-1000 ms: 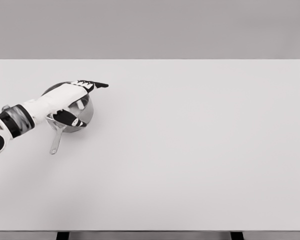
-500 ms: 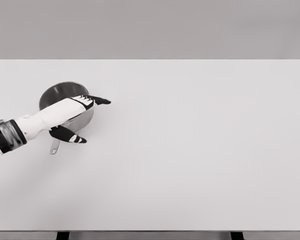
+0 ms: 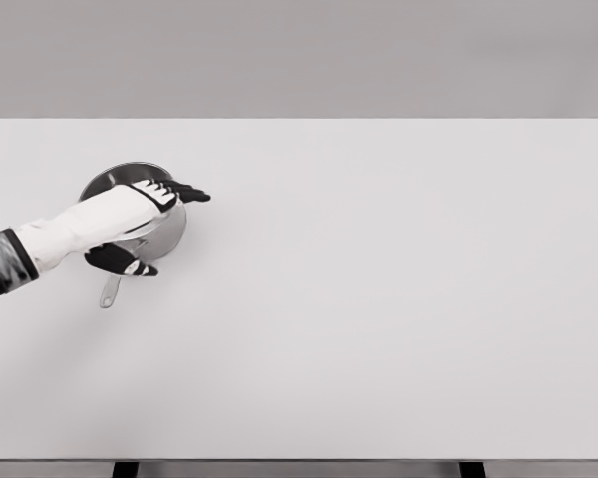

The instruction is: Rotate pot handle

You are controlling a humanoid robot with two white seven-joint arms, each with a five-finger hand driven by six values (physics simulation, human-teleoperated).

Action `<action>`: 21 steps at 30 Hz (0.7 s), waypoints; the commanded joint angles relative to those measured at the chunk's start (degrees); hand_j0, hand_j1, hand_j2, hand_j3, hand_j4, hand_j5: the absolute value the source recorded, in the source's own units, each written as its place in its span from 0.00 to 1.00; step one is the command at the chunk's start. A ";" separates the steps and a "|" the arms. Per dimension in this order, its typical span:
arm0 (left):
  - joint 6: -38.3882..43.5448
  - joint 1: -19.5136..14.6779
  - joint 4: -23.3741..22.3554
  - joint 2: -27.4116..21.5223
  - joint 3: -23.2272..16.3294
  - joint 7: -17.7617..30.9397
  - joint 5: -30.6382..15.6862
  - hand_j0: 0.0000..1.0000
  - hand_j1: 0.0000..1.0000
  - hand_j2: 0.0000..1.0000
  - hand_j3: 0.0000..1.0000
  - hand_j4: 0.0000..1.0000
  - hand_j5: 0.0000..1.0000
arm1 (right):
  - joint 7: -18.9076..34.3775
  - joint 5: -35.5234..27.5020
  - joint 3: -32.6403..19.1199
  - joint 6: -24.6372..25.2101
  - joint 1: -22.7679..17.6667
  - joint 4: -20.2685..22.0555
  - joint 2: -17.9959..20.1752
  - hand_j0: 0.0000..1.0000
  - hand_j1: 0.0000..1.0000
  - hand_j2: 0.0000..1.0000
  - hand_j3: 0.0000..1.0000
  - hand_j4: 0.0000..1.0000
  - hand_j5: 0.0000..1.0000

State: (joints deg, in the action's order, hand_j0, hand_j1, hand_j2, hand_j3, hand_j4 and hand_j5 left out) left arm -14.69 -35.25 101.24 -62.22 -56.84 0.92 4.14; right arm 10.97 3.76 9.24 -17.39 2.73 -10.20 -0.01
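Reaching in from the left, the left robot hand [image 3: 130, 214] is held over the pot [image 3: 130, 189] – fingers spread, nothing gripped – handle [image 3: 109, 291] pointing toward the table's [image 3: 399, 299] near edge.

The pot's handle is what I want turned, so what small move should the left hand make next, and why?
Probably lower the left hand toward the thin metal handle. That handle sticks out toward the camera from the round steel pot on the white table, and the hand's open fingers lie across the pot, holding nothing.
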 commanded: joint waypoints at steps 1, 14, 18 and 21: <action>-0.08 0.27 0.01 -0.36 1.73 -0.22 0.08 1.00 1.00 1.00 1.00 1.00 1.00 | 0.01 0.01 -0.01 -0.01 0.00 0.00 0.01 1.00 1.00 1.00 1.00 1.00 1.00; -0.08 2.82 0.01 -0.53 2.88 0.31 1.66 1.00 1.00 1.00 1.00 1.00 1.00 | 0.01 0.01 -0.01 -0.01 0.00 0.00 0.01 1.00 1.00 1.00 1.00 1.00 1.00; -0.08 5.54 0.01 -1.15 5.69 0.40 2.80 1.00 1.00 1.00 1.00 1.00 1.00 | 0.01 0.01 -0.01 -0.01 0.00 0.00 0.01 1.00 1.00 1.00 1.00 1.00 1.00; -0.08 6.95 -0.08 -1.15 6.92 0.40 3.50 1.00 1.00 1.00 1.00 1.00 1.00 | 0.01 0.01 -0.01 -0.01 0.00 0.00 0.01 1.00 1.00 1.00 1.00 1.00 1.00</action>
State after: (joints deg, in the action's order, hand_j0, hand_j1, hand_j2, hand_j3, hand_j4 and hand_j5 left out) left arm -14.76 -28.30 101.18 -63.23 -50.96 1.34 7.22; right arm 10.97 3.77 9.24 -17.39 2.72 -10.20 -0.01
